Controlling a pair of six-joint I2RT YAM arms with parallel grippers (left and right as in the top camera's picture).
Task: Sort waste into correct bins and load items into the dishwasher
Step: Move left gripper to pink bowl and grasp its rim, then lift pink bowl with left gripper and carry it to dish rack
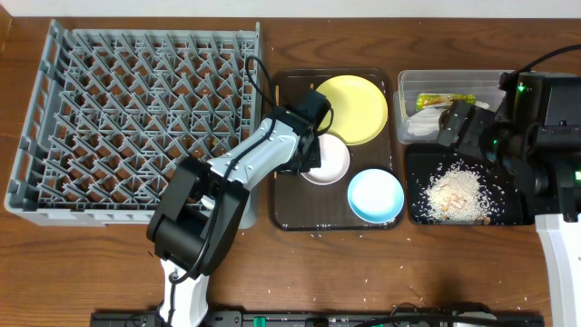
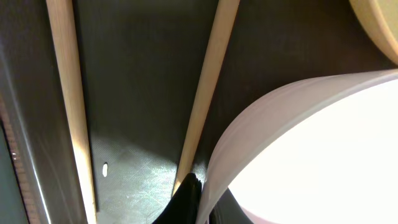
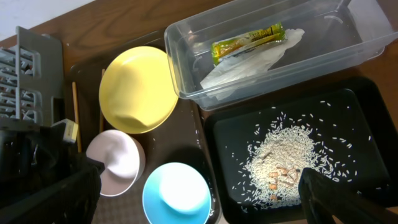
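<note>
- Two thin wooden chopsticks (image 2: 207,81): both ends are cut off in the left wrist view.
- Round white bowl (image 2: 323,162): it runs off the right and bottom edges, overexposed.
- Left gripper (image 2: 200,200): only dark tips show at the bottom edge, so the jaw spacing cannot be told.

On the counter (image 1: 381,272), the dish rack (image 1: 136,109) sat at the left and the serving tray (image 1: 309,207) in the middle. The tub (image 1: 454,76) sat at the right rear, with the shallow tray (image 1: 422,163) directly before it. On the serving tray, the plate (image 1: 352,109) lay at the back, the middle bowl (image 1: 329,159) before it, the front bowl (image 1: 376,194) at the front right, and the chopsticks (image 2: 208,87) along the left side. The wrapper (image 1: 445,100) and napkin (image 1: 419,123) lay in the tub, and the rice scraps (image 1: 454,193) in the shallow tray.
</note>
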